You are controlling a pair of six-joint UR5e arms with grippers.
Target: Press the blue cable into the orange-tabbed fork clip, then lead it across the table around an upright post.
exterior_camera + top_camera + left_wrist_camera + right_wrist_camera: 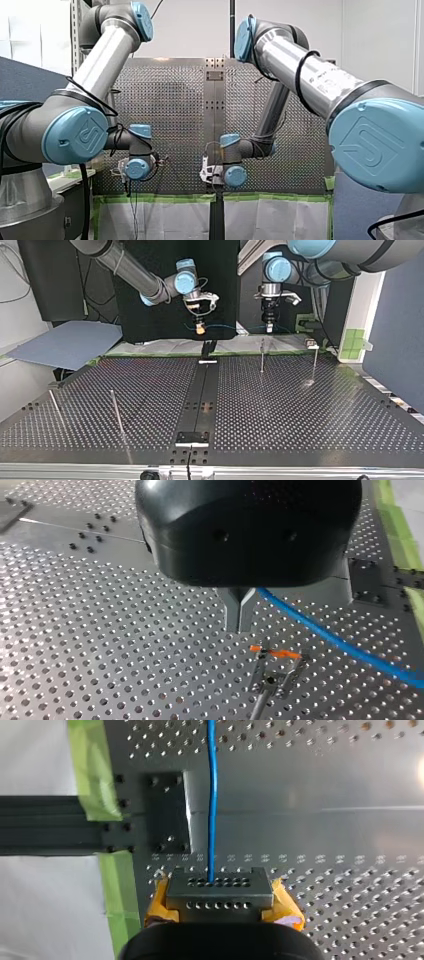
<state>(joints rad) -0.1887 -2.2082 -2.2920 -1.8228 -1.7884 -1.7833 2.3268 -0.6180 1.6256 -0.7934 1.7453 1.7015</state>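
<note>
Blue cable (325, 632) runs taut at the top view's far side — my left gripper (239, 615) pinching it in narrow metal jaws, my right gripper (212, 885) clamping it too — just beside the orange-tabbed fork clip (274, 677), probably aligned for pressing in.

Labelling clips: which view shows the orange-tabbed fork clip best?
Left wrist view: the fork clip stands ahead of my left hand, prongs and orange tab plain, blue cable beside it. Top view shows only distant posts; front and right wrist views show nothing of it.
</note>
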